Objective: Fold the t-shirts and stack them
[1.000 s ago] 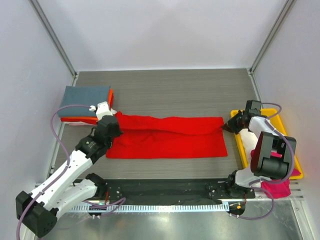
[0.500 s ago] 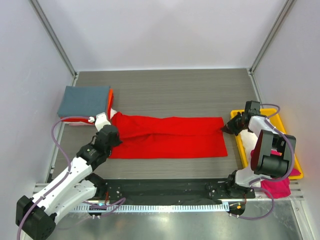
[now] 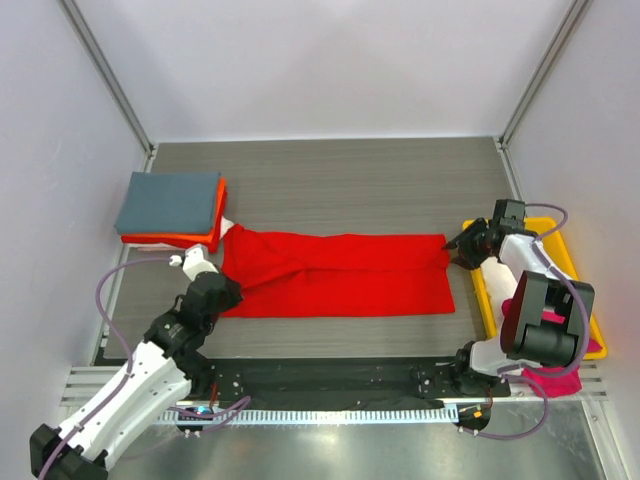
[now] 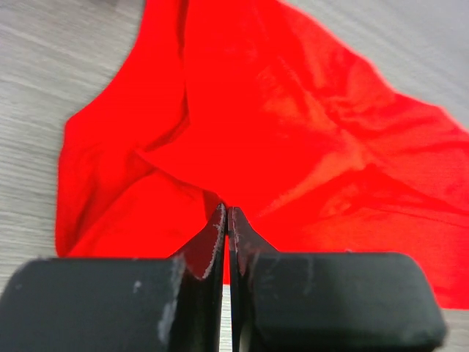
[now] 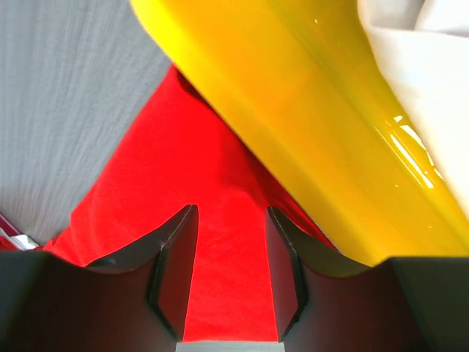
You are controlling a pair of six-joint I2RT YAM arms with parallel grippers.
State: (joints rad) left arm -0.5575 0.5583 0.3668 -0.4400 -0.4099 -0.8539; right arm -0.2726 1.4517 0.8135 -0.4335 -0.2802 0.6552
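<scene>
A bright red t-shirt [image 3: 340, 275], folded into a long band, lies flat across the middle of the table [image 3: 340, 180], running from left to right. The left gripper [image 4: 226, 213] sits at the shirt's rumpled left end with its fingers pressed together. Whether they nip any cloth is unclear. The right gripper [image 5: 231, 210] is over the shirt's right end, fingers spread, with red cloth showing between them. At the table's far left corner a folded grey-blue shirt [image 3: 170, 200] lies on an orange shirt [image 3: 219, 208]. A yellow tray [image 3: 485, 290] lies along the right edge, just beside the red shirt's right end, with a white shirt [image 5: 418, 44] in it. A pink shirt [image 3: 555, 378] is at the tray's near end.
</scene>
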